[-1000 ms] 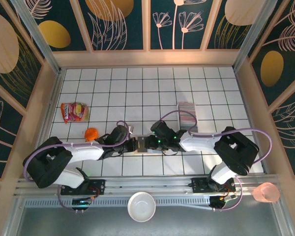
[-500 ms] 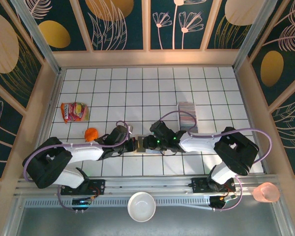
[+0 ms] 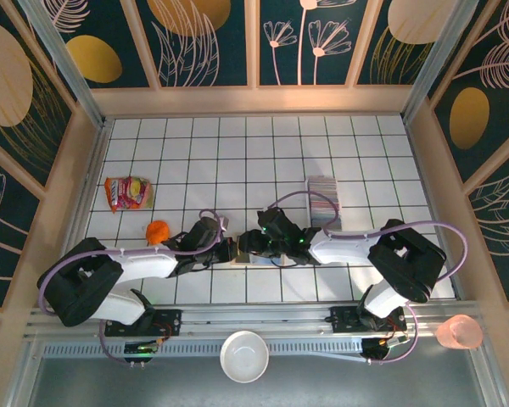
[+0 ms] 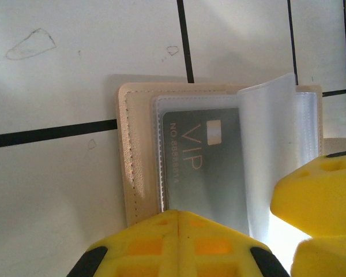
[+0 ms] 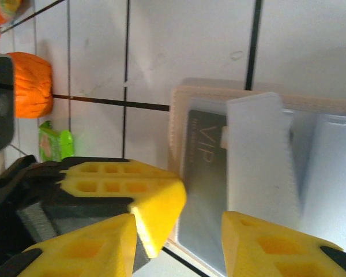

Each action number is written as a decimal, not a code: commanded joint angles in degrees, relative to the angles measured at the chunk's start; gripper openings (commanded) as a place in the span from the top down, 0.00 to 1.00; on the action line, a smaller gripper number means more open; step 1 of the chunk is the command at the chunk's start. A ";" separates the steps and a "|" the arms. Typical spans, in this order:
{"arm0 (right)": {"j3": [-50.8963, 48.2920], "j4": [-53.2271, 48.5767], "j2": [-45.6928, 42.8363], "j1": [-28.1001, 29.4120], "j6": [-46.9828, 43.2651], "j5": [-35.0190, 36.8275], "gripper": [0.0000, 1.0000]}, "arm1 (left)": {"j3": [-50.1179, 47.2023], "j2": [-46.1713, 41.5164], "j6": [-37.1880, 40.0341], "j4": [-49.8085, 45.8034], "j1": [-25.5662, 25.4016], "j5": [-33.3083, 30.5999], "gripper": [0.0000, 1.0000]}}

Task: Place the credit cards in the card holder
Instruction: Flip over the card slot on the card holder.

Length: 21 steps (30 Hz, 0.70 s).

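The tan card holder (image 4: pixel 135 173) lies open on the white tiles between both grippers. A grey VIP card (image 4: pixel 207 173) sits in its clear sleeve, and a clear page (image 4: pixel 271 133) stands up beside it. My left gripper (image 4: pixel 179 214) is shut, with its tips pressing on the holder's near edge. My right gripper (image 5: pixel 179 219) is open and straddles the end of the grey card (image 5: pixel 205 173) without pinching it. In the top view the left gripper (image 3: pixel 229 249) and right gripper (image 3: pixel 248 245) nearly touch. The remaining credit cards (image 3: pixel 322 203) stand in a packed row to the right.
An orange lump (image 3: pixel 158 231) lies just beyond my left arm, with a small green packet (image 5: pixel 55 144) near it. A red snack bag (image 3: pixel 128 192) is farther left. A white bowl (image 3: pixel 243 356) and a pink cup (image 3: pixel 459 331) sit off the table's near edge.
My right gripper has slid a little to the left over the card holder, closing in on the left gripper. The left gripper has stayed put.
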 commanded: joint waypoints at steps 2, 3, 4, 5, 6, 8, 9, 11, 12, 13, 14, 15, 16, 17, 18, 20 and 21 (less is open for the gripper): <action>-1.73 5.46 0.47 1.19 1.06 -0.47 0.57 | -2.56 -0.92 -2.55 2.21 -0.29 0.25 1.00; -1.99 5.92 0.56 1.15 1.28 -0.56 0.57 | -2.68 -0.95 -2.75 2.35 -0.25 0.26 1.00; -2.31 6.59 0.67 1.15 1.48 -0.72 0.57 | -2.98 -1.15 -2.84 2.28 -0.29 -0.01 1.00; -2.44 7.31 0.98 1.10 1.66 -0.97 0.57 | -3.16 -1.48 -2.95 2.24 -0.29 -0.41 1.00; -2.51 8.08 1.15 1.15 1.75 -1.24 0.57 | -3.37 -1.78 -3.11 2.28 -0.30 -0.61 1.00; -2.57 9.55 1.66 1.32 2.10 -1.45 0.57 | -3.76 -2.27 -3.45 2.55 -0.30 -0.71 1.00; -2.58 10.22 1.73 1.37 2.20 -1.57 0.57 | -3.96 -2.34 -3.52 2.61 -0.30 -0.68 1.00; -2.58 11.80 2.38 1.41 2.46 -1.79 0.57 | -4.37 -2.53 -3.89 2.93 -0.27 -0.79 1.00; -2.58 12.67 2.75 1.41 2.69 -1.99 0.57 | -4.51 -2.65 -4.00 3.14 -0.29 -0.87 1.00; -2.55 13.84 3.14 1.48 3.01 -2.15 0.57 | -4.71 -2.72 -4.15 3.16 -0.29 -0.87 1.00; -2.58 15.11 3.37 1.54 3.28 -2.36 0.57 | -4.84 -2.81 -4.21 3.11 -0.25 -0.90 1.00; -2.57 16.23 3.51 1.69 3.51 -2.49 0.57 | -5.01 -2.86 -4.22 3.14 -0.29 -0.96 1.00; -2.43 17.07 3.54 1.78 3.60 -2.59 0.57 | -5.12 -3.05 -4.26 3.17 -0.27 -1.05 1.00; -2.11 17.52 3.41 1.85 3.53 -2.59 0.57 | -5.25 -3.12 -4.28 3.15 -0.29 -1.22 1.00; -1.81 17.83 3.28 1.99 3.59 -2.59 0.57 | -5.39 -3.24 -4.26 3.17 -0.21 -1.30 1.00; -1.31 18.91 2.37 2.04 3.67 -2.68 0.57 | -5.48 -3.37 -4.26 2.91 -0.30 -1.65 1.00; -1.17 19.34 1.77 2.07 3.77 -2.88 0.57 | -5.49 -3.43 -4.18 2.77 -0.29 -1.78 1.00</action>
